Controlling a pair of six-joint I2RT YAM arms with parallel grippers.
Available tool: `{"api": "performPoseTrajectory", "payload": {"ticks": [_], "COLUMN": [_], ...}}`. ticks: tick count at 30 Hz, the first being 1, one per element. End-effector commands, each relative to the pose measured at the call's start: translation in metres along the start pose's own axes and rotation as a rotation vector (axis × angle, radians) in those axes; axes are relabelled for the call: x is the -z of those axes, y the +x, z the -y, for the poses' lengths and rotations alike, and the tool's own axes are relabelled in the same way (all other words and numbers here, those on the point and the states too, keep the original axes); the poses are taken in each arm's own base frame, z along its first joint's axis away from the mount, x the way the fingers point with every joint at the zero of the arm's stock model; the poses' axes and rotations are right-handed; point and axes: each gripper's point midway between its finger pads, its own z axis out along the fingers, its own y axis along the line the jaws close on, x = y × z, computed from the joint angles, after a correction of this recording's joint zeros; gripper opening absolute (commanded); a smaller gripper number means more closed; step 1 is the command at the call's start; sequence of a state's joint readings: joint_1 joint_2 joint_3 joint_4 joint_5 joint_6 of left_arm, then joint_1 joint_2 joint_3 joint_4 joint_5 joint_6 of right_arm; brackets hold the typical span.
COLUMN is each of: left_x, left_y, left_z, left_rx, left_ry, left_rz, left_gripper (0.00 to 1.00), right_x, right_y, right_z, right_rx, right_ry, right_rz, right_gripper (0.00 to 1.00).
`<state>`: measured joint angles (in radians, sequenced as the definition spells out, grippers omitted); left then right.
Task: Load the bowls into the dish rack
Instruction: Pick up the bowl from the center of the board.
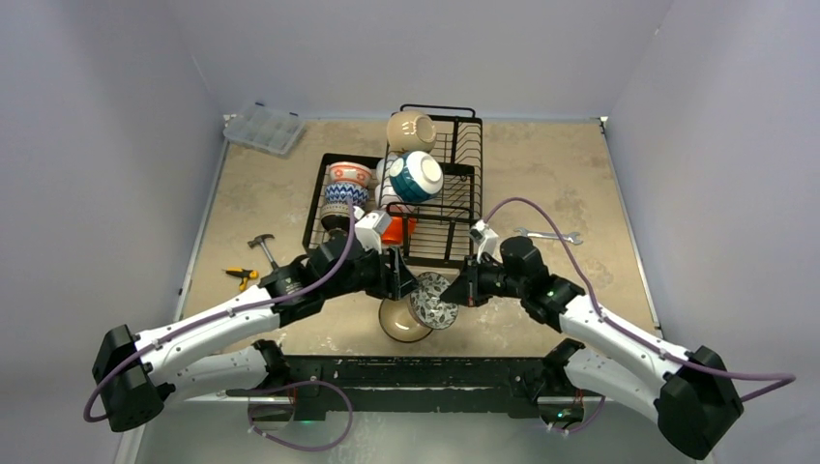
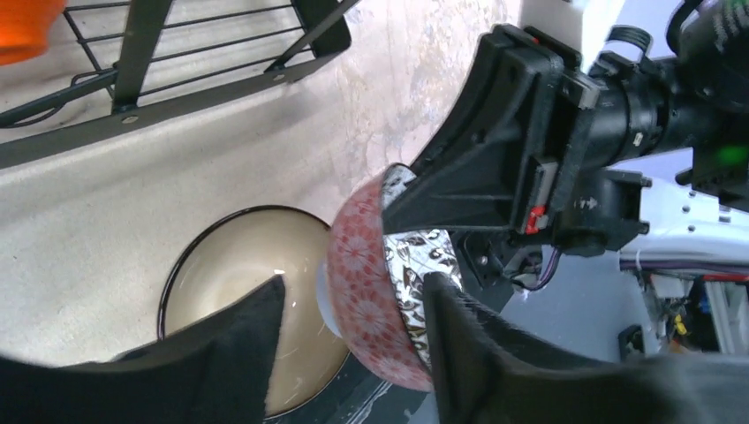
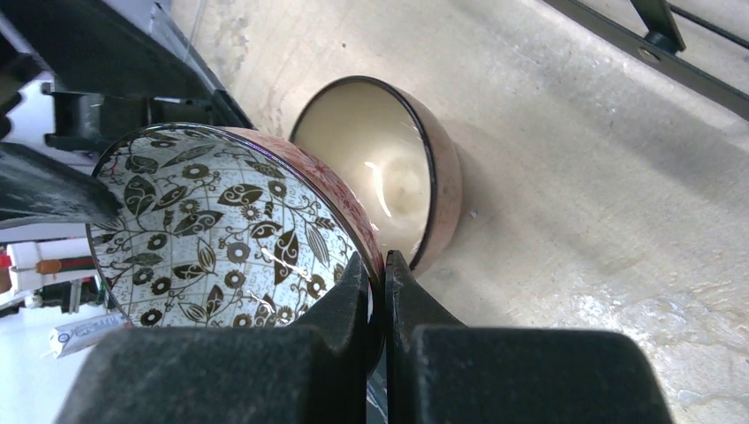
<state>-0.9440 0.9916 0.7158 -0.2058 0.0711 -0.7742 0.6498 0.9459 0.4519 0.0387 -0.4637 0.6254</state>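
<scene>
A red floral bowl [image 1: 435, 302] with a black-and-white leaf pattern inside [image 3: 221, 230] hangs tilted on edge just above the table. My right gripper [image 3: 375, 261] is shut on its rim. The left gripper [image 2: 353, 283] stands open around the same bowl [image 2: 362, 265]: one finger rests against the patterned inside, the other is clear of the red outside. Under it and to its front left, a tan bowl [image 1: 398, 324] sits upright on the table. The black wire dish rack [image 1: 454, 222] holds a tan bowl [image 1: 410, 130], a teal bowl [image 1: 418, 176], a blue-patterned bowl [image 1: 345, 193] and an orange bowl [image 1: 398, 229].
A clear compartment box [image 1: 263, 128] sits at the back left. A hammer [image 1: 261, 246] and a yellow-handled tool [image 1: 240, 275] lie left of the rack, a wrench [image 1: 549, 235] to its right. The rack's front edge [image 2: 177, 79] is close behind both grippers.
</scene>
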Motion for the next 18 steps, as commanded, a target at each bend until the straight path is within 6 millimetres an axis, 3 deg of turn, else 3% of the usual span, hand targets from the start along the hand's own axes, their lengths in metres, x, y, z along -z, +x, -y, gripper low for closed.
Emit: {"api": "performPoseTrajectory", "payload": {"ticks": [1, 4, 6, 12, 18], "left_x": [0.002, 0.004, 0.005, 0.005, -0.007], "left_y": [0.000, 0.006, 0.011, 0.030, 0.038], "left_z": [0.004, 0.012, 0.019, 0.033, 0.041], "left_rx": [0.061, 0.120, 0.168, 0.333, 0.362], "left_ry": [0.032, 0.100, 0.156, 0.344, 0.387], "left_rz": [0.021, 0.018, 0.010, -0.008, -0.061], "left_gripper": [0.68, 0.88, 0.94, 0.96, 0.93], "right_x": [0.014, 0.021, 0.026, 0.034, 0.037], "right_y": [-0.033, -0.039, -0.043, -0.051, -0.054], "right_z": [-0.040, -0.045, -0.049, -0.060, -0.064], "right_rx": [0.094, 0.110, 0.118, 0.134, 0.140], "right_ry": [-0.120, -0.127, -0.132, -0.156, -0.165], "right_rz": [0.120, 0.159, 0.184, 0.226, 0.233], "right_gripper": [0.00, 0.00, 0.00, 0.00, 0.00]}}
